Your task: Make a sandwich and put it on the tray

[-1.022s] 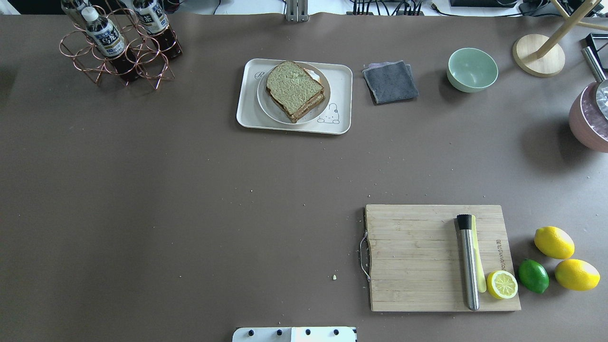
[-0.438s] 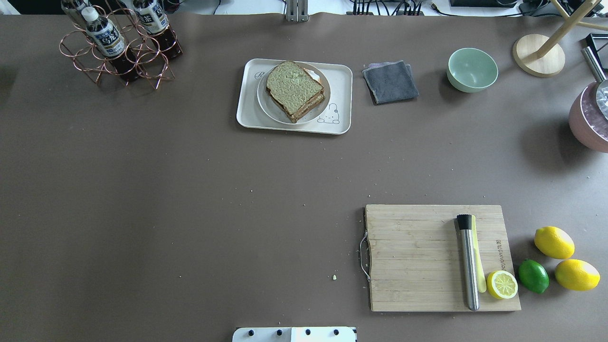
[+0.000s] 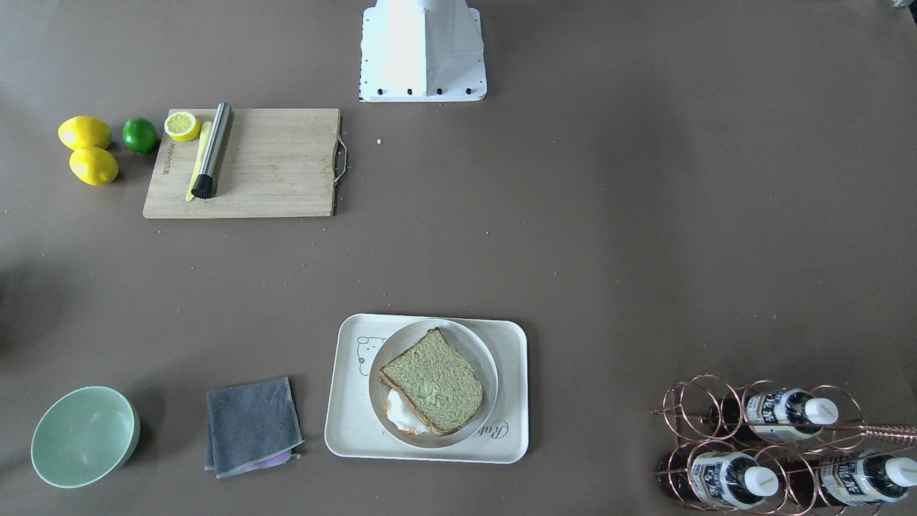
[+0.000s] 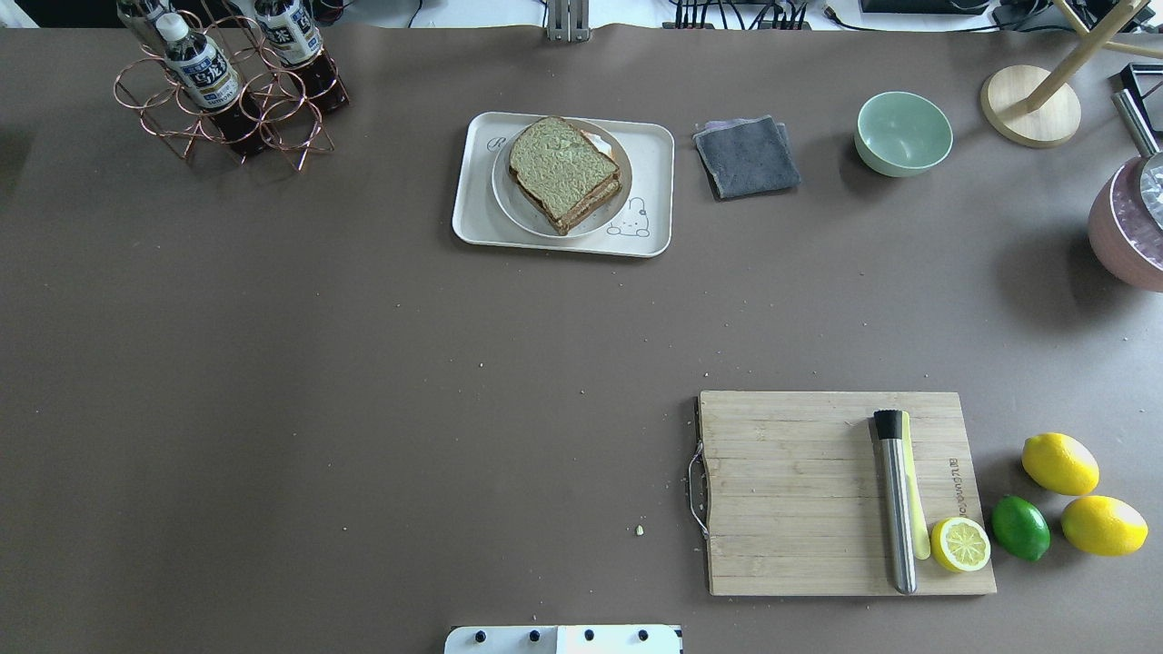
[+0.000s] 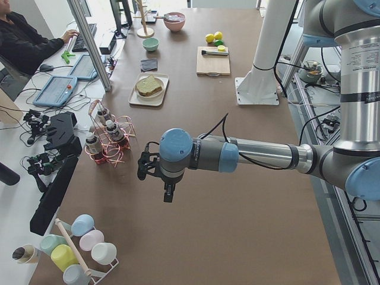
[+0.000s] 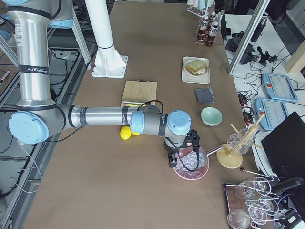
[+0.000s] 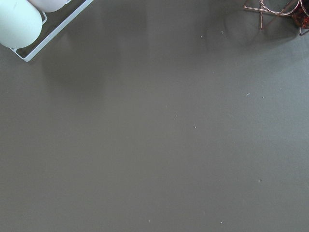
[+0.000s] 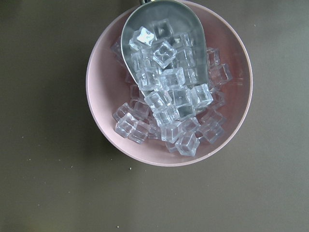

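The sandwich [image 4: 563, 173] has greenish-tan bread slices stacked, with white egg [image 3: 400, 420] peeking out at one edge. It lies on a round white plate [image 4: 502, 195], which sits on the cream tray [image 4: 474, 218] at the table's far middle. It also shows in the front view [image 3: 433, 381]. My left gripper [image 5: 168, 193] hovers over bare table far to the left, near the bottle rack. My right gripper [image 6: 171, 161] hovers over a pink bowl of ice. Both show only in the side views, so I cannot tell whether they are open or shut.
A wooden cutting board [image 4: 790, 490] holds a steel muddler [image 4: 898, 509] and half a lemon [image 4: 960, 544]; two lemons and a lime [image 4: 1019, 527] lie beside it. A grey cloth [image 4: 747, 156], a green bowl [image 4: 903, 133], a bottle rack [image 4: 227, 91] and the pink ice bowl [image 8: 101, 72] stand at the far edge.
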Robot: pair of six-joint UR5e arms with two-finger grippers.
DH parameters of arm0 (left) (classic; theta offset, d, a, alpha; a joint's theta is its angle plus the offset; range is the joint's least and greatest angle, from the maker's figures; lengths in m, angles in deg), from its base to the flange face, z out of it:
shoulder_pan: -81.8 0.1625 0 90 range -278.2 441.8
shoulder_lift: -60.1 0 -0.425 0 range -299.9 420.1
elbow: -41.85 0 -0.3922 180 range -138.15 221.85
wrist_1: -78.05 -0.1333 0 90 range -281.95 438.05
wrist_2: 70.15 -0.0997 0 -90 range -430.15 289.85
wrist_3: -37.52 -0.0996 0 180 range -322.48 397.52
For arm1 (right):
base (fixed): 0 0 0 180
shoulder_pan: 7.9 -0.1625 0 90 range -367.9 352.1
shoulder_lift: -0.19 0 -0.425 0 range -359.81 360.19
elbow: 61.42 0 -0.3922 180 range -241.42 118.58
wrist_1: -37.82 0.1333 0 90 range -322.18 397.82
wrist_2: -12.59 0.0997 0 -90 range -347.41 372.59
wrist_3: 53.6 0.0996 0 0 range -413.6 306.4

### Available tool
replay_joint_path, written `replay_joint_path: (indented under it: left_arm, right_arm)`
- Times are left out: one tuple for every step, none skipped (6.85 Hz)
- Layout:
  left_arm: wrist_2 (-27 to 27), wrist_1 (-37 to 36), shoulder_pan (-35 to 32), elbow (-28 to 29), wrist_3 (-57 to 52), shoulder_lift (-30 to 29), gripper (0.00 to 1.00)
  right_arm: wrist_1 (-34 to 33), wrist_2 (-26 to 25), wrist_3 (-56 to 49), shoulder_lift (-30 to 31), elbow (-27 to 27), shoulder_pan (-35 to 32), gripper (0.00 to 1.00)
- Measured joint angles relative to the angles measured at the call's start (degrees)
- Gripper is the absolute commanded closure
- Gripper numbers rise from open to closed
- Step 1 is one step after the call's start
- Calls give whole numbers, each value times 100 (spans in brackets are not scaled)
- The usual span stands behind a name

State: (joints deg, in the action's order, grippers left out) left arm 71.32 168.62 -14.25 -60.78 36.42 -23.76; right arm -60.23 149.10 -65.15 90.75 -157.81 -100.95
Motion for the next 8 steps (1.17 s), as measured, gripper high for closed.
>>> replay_joint_path:
  left_arm:
    - [-6,-1,9,-14,-3,-9,3]
    - [-11,-3,25,-43,-6,-17,3]
    - [-16,-3,43,-57,-10,-34,3]
    - [-18,-3,56,-60,-10,-55,3]
    - [-18,-3,63,-71,-9,-67,3]
    - [-24,-6,66,-72,-9,-88,3]
    - [-29,-12,68,-66,-2,-120,3]
    - [-29,-13,60,-62,33,-136,3]
  right_arm:
    - [0,-9,8,-30,-50,13,0]
    - [-13,-31,13,-86,-48,29,0]
    - [-28,-41,18,-103,-26,33,0]
    - [-24,-54,120,-100,21,36,0]
    - [-1,-55,283,-104,71,37,0]
    - [19,-39,369,-108,78,37,0]
    - [27,-25,403,-116,56,38,0]
    - [29,-14,420,-131,40,40,0]
